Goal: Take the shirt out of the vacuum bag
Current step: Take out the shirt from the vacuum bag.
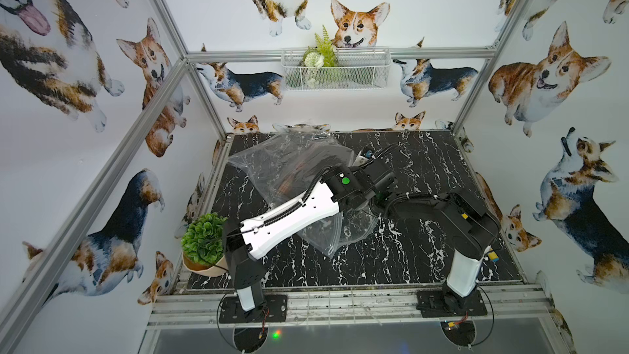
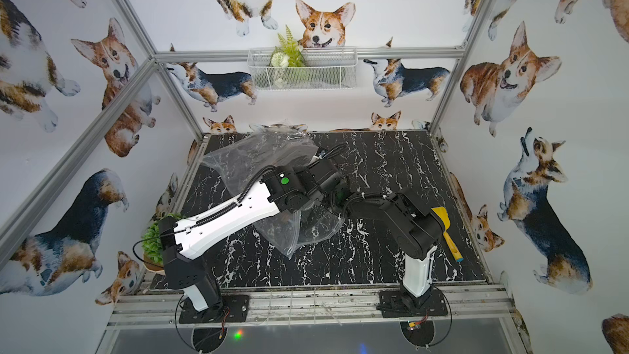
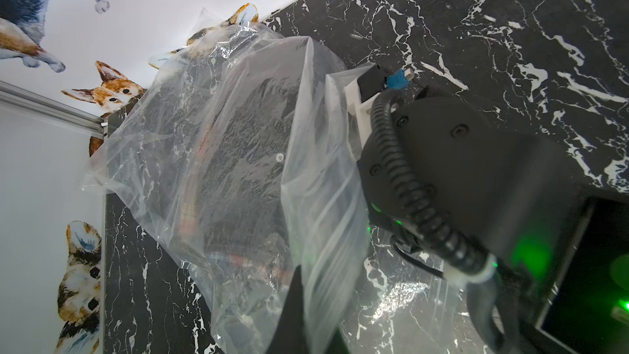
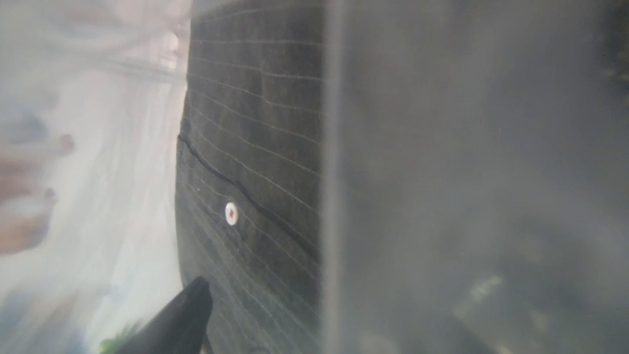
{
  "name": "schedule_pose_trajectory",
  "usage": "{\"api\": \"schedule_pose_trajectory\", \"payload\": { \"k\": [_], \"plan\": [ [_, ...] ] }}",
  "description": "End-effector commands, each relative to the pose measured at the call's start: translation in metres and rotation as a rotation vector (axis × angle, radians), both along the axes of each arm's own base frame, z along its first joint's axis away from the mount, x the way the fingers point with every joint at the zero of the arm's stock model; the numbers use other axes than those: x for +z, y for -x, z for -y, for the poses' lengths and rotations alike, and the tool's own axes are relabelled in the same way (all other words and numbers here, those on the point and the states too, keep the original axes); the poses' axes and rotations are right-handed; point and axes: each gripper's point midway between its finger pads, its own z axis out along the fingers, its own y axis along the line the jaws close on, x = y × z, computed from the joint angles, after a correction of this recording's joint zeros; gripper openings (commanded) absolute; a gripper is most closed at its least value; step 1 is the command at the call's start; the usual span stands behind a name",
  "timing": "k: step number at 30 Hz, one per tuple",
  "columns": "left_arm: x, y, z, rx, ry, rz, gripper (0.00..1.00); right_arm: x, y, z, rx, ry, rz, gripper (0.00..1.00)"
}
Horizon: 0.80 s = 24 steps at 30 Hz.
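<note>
The vacuum bag (image 1: 289, 161) sprawls from the marble surface's (image 1: 425, 165) far-left corner toward its middle, dark pinstriped shirt (image 4: 255, 124) inside — left gripper (image 3: 313, 308) pinched on its plastic, right gripper's one visible finger (image 4: 192, 311) beside the cloth, the gripper open, how wide impossible to tell.

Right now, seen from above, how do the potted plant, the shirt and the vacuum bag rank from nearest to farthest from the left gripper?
1. vacuum bag: pinched in the left gripper.
2. shirt: inside the bag, toward the back.
3. potted plant: front left corner of the table.
</note>
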Motion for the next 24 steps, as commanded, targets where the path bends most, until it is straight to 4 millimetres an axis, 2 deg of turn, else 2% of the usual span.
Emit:
{"api": "schedule_pose_trajectory", "payload": {
  "k": [1,4,8,15,24],
  "plan": [
    [0.003,0.001,-0.005,0.022,0.014,0.012,0.0,0.0,-0.01,-0.002,-0.042,-0.043,-0.028,0.86],
    [0.003,0.002,-0.006,0.022,0.015,0.011,0.0,-0.001,-0.014,-0.003,-0.043,-0.043,-0.028,0.82],
    [0.003,0.002,-0.006,0.021,0.021,0.01,0.0,0.006,-0.019,-0.01,-0.03,-0.05,-0.015,0.74],
    [-0.002,0.003,-0.007,0.021,0.024,0.007,0.0,0.036,-0.021,-0.011,-0.017,-0.065,0.047,0.49],
    [-0.006,0.004,-0.007,0.019,0.029,0.006,0.0,0.041,-0.021,-0.018,0.019,-0.09,0.052,0.26]
  ]
}}
